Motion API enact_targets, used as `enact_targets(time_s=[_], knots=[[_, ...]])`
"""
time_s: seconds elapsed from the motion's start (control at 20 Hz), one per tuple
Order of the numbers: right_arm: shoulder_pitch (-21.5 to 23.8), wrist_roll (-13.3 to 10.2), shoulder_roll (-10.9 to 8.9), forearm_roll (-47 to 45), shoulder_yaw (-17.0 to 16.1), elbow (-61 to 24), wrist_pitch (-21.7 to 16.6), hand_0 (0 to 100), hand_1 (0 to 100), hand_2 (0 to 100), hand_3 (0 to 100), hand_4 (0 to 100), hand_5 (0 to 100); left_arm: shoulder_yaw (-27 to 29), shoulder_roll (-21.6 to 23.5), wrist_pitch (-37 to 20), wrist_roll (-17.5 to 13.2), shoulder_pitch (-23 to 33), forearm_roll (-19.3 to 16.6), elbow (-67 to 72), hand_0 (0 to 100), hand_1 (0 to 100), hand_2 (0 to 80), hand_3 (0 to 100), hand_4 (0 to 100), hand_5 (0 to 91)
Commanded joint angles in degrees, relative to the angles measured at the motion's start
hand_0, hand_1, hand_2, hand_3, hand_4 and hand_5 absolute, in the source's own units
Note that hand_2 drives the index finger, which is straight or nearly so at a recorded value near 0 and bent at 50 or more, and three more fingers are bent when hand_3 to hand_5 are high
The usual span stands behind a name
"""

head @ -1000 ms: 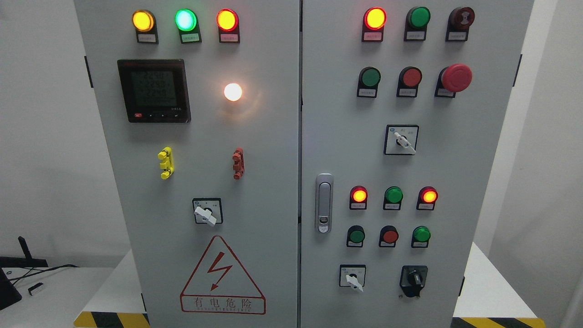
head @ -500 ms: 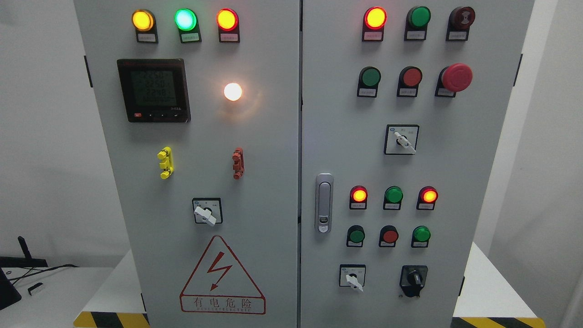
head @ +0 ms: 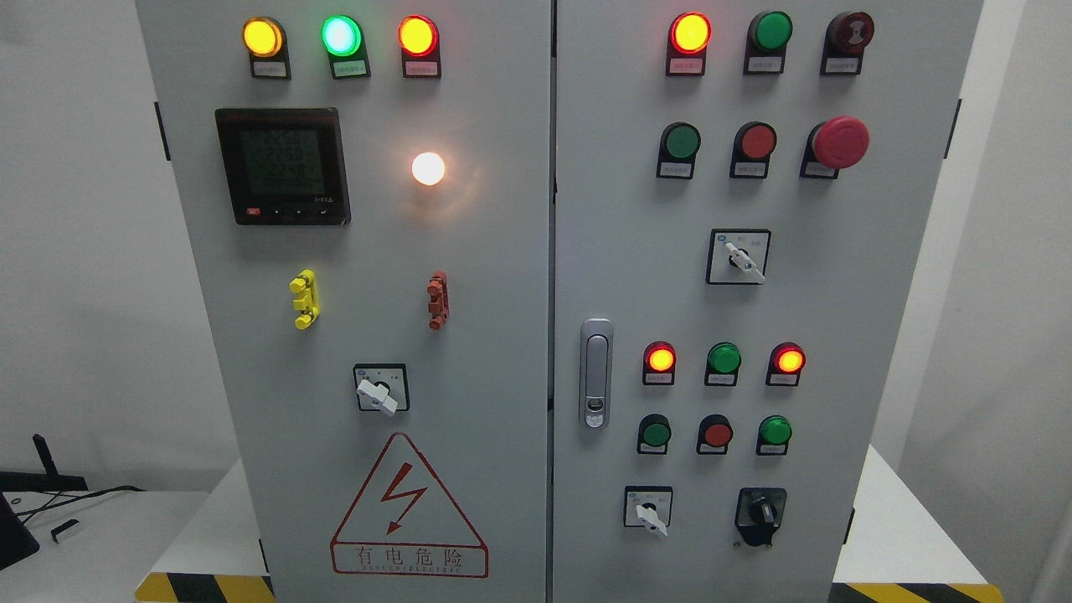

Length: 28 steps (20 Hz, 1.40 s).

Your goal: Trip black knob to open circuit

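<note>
The black knob sits on a black plate at the lower right of the grey cabinet's right door, below a green lamp. Its handle points about straight up. Neither of my hands nor arms shows in the head view.
A white selector switch sits left of the black knob. Another white switch and a red mushroom button are higher on the right door. A silver door latch is near the seam. The left door carries a meter, lamps and a warning triangle.
</note>
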Motion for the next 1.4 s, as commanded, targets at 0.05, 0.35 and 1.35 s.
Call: enact_targets(time_s=[0.05, 0.35, 1.35], knots=[[-1.54, 0.00, -0.10, 0.54, -1.96, 1.14, 0.17, 23, 77, 50, 85, 79, 81, 0.00, 0.02, -0.05, 0.03, 0.00, -1.76, 0.00, 12, 39, 0.0, 0, 0, 0.0], [-2.78, 0.00, -0.54, 0.63, -1.96, 1.93, 0.18, 28, 79, 50, 85, 79, 82, 0.00, 0.02, -0.05, 0.03, 0.00, -1.76, 0.00, 12, 39, 0.0, 0, 0, 0.0], [-11.30, -0.26, -0.10, 0.98, -1.34, 5.97, 3.42, 36, 69, 52, 87, 80, 81, 0.00, 0.02, -0.05, 0.03, 0.00, -1.76, 0.00, 12, 39, 0.0, 0, 0, 0.0]])
